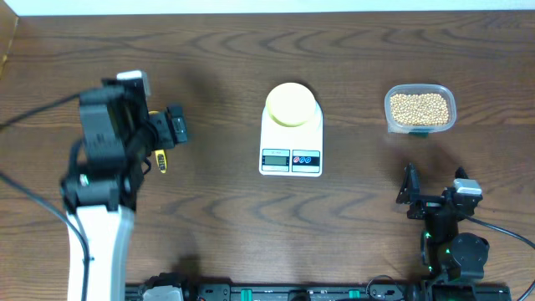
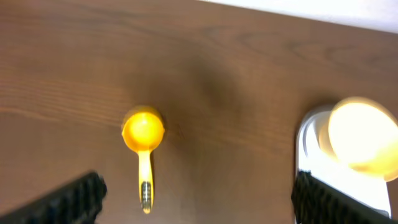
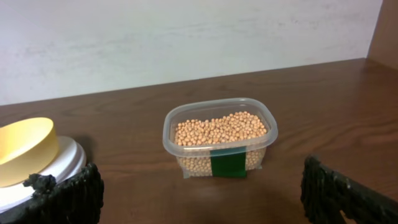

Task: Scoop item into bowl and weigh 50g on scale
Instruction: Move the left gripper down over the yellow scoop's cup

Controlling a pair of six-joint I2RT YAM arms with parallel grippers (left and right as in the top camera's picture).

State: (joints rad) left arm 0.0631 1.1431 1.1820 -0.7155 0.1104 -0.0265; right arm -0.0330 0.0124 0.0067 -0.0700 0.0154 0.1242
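The item (image 3: 221,130) is a heap of small round grains that fills the clear tub (image 3: 268,132), which stands at the right part of the bench (image 1: 351,50), well apart from the scale (image 1: 290,159). I judge the grains loose, light and quick to roll, so no end effector should pinch them; they need the scoop (image 2: 144,134). This scoop lies flat on the bench to the left of the scale, and looks light and stiff. Its long axis runs from the far side toward the robot, cup end away and thin handle near, and the middle of the handle seems the best place to take it. The bowl (image 1: 290,104) sits upright on the scale, mouth up. The left end effector (image 2: 199,202) hangs above the scoop, spread wide and empty; the right end effector (image 3: 205,196) faces the tub, also spread wide and holding nothing.
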